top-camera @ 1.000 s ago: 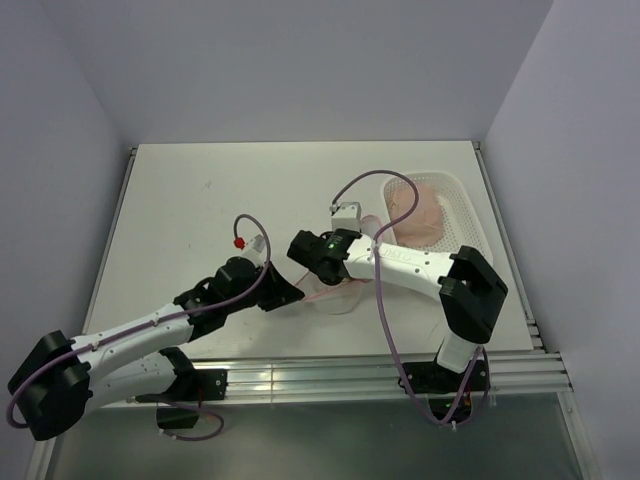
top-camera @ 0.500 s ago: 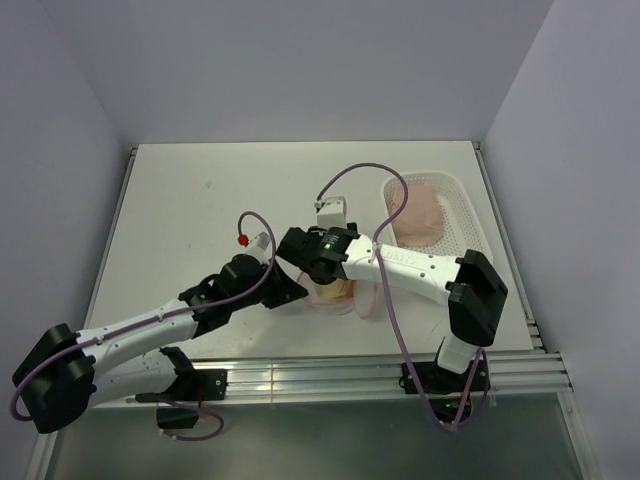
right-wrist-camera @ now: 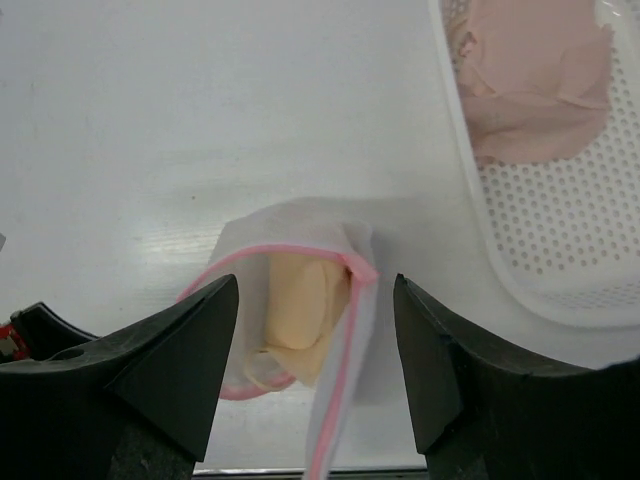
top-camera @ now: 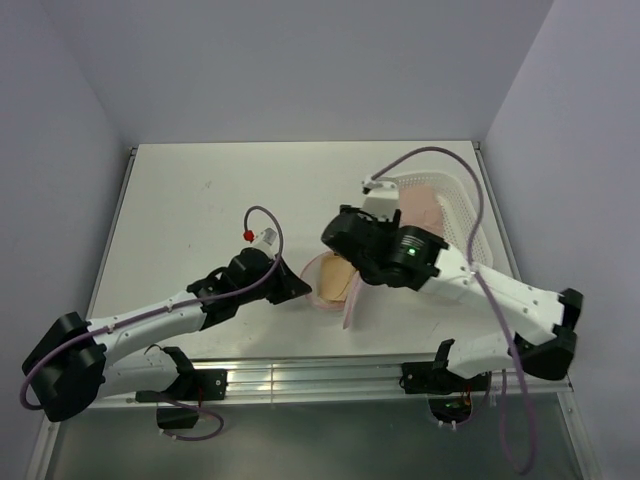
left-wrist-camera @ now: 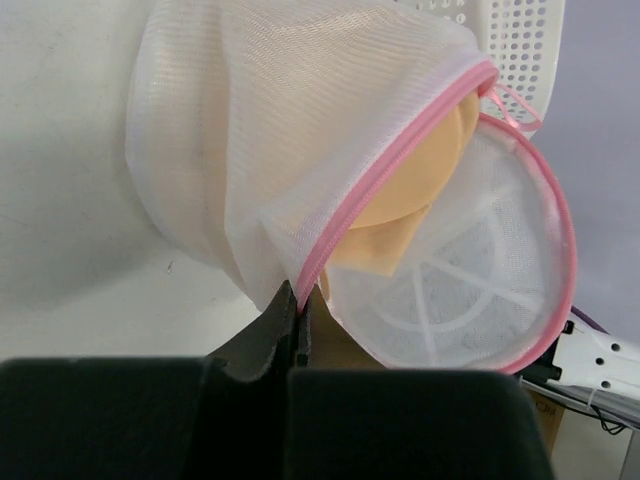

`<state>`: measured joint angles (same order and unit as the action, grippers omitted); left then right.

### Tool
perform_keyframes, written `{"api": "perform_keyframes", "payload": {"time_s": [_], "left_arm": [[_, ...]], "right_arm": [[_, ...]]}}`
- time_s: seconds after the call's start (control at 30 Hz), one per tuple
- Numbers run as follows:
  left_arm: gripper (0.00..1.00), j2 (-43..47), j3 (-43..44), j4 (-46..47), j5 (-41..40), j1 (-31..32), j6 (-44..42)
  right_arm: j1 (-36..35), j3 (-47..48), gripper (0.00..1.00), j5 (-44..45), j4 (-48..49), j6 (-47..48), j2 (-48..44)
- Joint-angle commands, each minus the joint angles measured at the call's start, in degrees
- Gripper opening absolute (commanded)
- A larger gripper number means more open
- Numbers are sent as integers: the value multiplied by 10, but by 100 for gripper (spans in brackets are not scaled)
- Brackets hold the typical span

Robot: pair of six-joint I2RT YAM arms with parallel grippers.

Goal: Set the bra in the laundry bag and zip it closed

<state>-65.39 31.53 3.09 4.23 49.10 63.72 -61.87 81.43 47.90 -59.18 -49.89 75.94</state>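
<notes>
The laundry bag lies on the table near the front, a white mesh pouch with a pink zipper rim, its round lid flap hanging open. The peach-tan bra sits inside it and shows through the opening in the left wrist view and the right wrist view. My left gripper is shut on the bag's pink rim at its left side. My right gripper is open and empty, raised above the bag.
A white perforated plastic basket stands at the right, holding a paler pink garment; both show in the right wrist view, basket and garment. The table's front edge rail is close in front of the bag.
My right gripper has let go of the bra and lifted up, away from the bag. The bra now lies inside the bag. My left gripper still holds the rim.
</notes>
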Motion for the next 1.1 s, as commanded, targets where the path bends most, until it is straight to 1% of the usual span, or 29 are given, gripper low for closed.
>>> {"api": "perform_keyframes", "payload": {"time_s": [0.0, 0.03, 0.13, 0.17, 0.23, 0.27, 0.33, 0.37, 0.43, 0.5, 0.53, 0.57, 0.6, 0.73, 0.83, 0.97, 1.03, 1.07], "left_arm": [[0, -9, 25, 9, 6, -3, -4], [0, -10, 27, 7, 5, -6, -4], [0, -10, 29, 4, 8, -11, -4], [0, -10, 31, 2, 9, -12, -6], [0, -9, 35, -6, 10, -16, -10], [0, -9, 35, -8, 11, -18, -12], [0, -10, 40, -14, 13, -20, -15], [0, -11, 40, -15, 13, -21, -17], [0, -12, 41, -16, 17, -23, -18], [0, -13, 41, -17, 17, -23, -19], [0, -13, 41, -18, 17, -23, -19], [0, -13, 42, -18, 17, -22, -20], [0, -12, 42, -18, 17, -23, -20], [0, -12, 49, -24, 20, -23, -27], [0, -15, 54, -29, 23, -23, -33], [0, -19, 56, -29, 26, -23, -36], [0, -24, 56, -29, 28, -23, -37], [0, -26, 56, -29, 29, -23, -38]], "right_arm": [[16, -58, 71, -10, 19, -7, -62], [24, -95, 71, -38, 34, 1, -87], [31, -158, 69, -85, 84, 6, -126], [31, -173, 66, -94, 102, 5, -137], [32, -214, 57, -112, 120, 1, -169], [32, -229, 47, -130, 139, 1, -181], [32, -259, 41, -141, 152, -5, -214], [31, -266, 32, -148, 165, -6, -223], [32, -285, 27, -158, 179, -5, -242], [32, -299, 19, -178, 206, -4, -243], [32, -302, 19, -186, 215, -4, -239], [32, -306, 15, -198, 246, 0, -236], [33, -315, 14, -225, 264, 7, -224], [37, -302, 8, -264, 310, 23, -171], [42, -290, 8, -302, 345, 38, -135], [87, -267, 6, -322, 361, 55, -101], [99, -249, 6, -317, 360, 64, -103], [107, -240, 6, -301, 344, 66, -105]]}}
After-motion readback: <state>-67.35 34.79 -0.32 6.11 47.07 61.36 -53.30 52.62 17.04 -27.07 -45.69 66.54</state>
